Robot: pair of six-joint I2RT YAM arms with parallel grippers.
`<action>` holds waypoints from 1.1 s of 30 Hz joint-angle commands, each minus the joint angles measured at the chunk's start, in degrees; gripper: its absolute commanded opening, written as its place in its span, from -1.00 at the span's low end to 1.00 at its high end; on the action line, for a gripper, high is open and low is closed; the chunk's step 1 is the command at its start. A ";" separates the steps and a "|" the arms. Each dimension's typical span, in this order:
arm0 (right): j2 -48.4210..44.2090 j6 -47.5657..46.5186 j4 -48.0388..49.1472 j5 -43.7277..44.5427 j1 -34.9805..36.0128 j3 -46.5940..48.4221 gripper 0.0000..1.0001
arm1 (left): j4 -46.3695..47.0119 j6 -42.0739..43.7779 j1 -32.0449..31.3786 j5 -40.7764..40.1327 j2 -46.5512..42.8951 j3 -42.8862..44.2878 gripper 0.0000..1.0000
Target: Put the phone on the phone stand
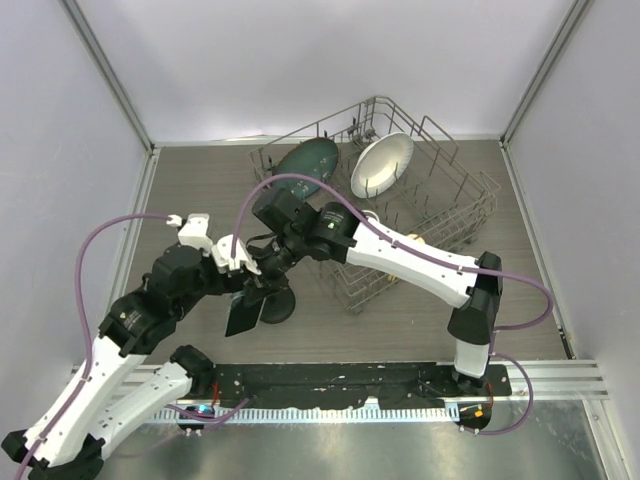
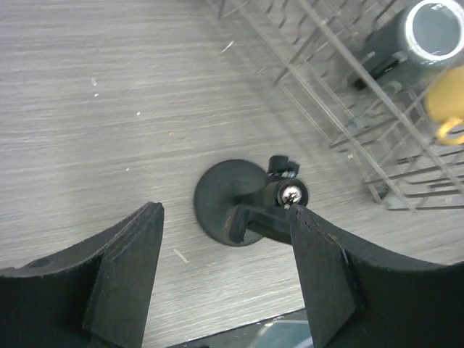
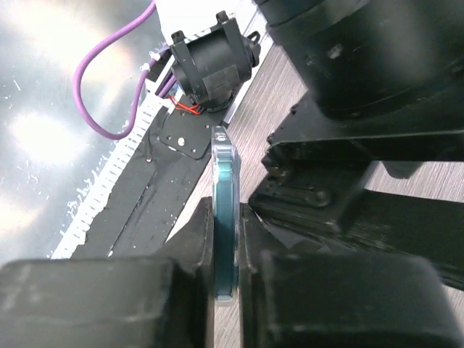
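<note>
The phone hangs upright, high above the table, beside the phone stand. My right gripper is shut on it; the right wrist view shows the phone edge-on, pinched between both fingers of the gripper. The stand's black disc base and angled arm show in the left wrist view. My left gripper is open high above the stand, and its right finger hides part of the arm near a silver screw. In the top view the left gripper is crowded against the right one.
A wire dish rack stands at the back right, holding a dark green plate and a white plate. A yellow mug and a grey cup sit in it. A black strip runs along the near edge.
</note>
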 commanded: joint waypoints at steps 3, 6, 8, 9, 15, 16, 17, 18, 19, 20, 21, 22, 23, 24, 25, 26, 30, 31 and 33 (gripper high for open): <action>-4.17 0.29 18.73 4.87 1.19 3.06 -0.99 | 1.38 -6.26 -1.94 2.97 -1.29 9.58 0.63; -6.80 7.23 20.82 10.76 1.45 -2.11 -0.99 | 0.31 -6.44 -1.94 0.94 -6.55 11.26 0.82; -11.19 12.59 26.16 15.58 1.45 -9.99 -0.99 | 1.53 -5.91 -1.94 1.73 -10.24 11.17 0.85; -14.17 14.69 28.29 17.35 1.45 -12.57 -0.99 | 2.06 -5.56 -1.94 2.43 -11.30 10.74 0.86; -20.87 25.78 30.77 25.36 1.01 -22.25 -0.99 | 9.88 -1.26 -1.94 19.87 -13.86 7.84 0.91; -22.70 26.92 30.25 25.71 0.66 -23.22 -0.99 | 11.98 -0.56 -1.94 22.80 -13.77 7.23 0.93; -23.68 29.28 29.37 25.11 -0.38 -23.75 -0.99 | 12.87 -0.20 -1.94 25.87 -13.51 6.61 0.96; -24.56 30.87 29.01 24.23 -1.09 -24.28 -0.99 | 13.66 0.41 -1.94 32.86 -12.90 5.47 0.98; -26.48 32.19 29.01 22.83 -1.79 -25.15 -0.99 | 14.11 0.51 -1.94 35.89 -10.46 5.11 0.97; -27.20 34.38 28.58 21.16 -2.41 -25.51 -0.99 | 14.20 0.59 -1.94 39.84 -8.96 4.50 0.95; -27.99 35.10 28.40 17.40 -3.46 -25.86 -0.99 | 14.37 1.64 -1.94 46.14 -6.94 4.32 0.96; -28.60 35.71 28.14 16.24 -3.73 -26.30 -0.99 | 14.03 2.08 -1.94 48.38 -3.70 4.49 0.97; -29.74 36.16 27.00 15.01 -4.08 -26.48 -0.99 | 13.85 2.52 -1.94 49.62 -2.19 4.49 0.95; -30.19 36.42 26.38 13.60 -4.35 -26.48 -0.99 | 13.93 2.96 -1.94 50.85 -1.30 4.41 0.85; -30.71 36.42 25.68 13.06 -4.44 -26.57 -0.99 | 14.37 3.58 -1.94 52.26 -0.60 4.32 0.80; -31.76 36.42 24.28 12.45 -4.53 -26.65 -0.99 | 14.81 3.67 -1.94 52.62 -0.68 3.71 0.77; -34.32 36.60 23.12 9.30 -5.14 -27.44 -0.99 | 16.74 3.93 -1.94 55.43 -1.03 2.91 0.58; -34.67 36.60 23.04 8.24 -5.23 -27.53 -0.99 | 16.40 4.37 -1.94 54.91 -0.94 3.00 0.55; -35.55 37.82 22.95 6.22 -5.32 -27.80 -0.99 | 15.87 4.64 -1.94 54.55 -0.68 3.09 0.50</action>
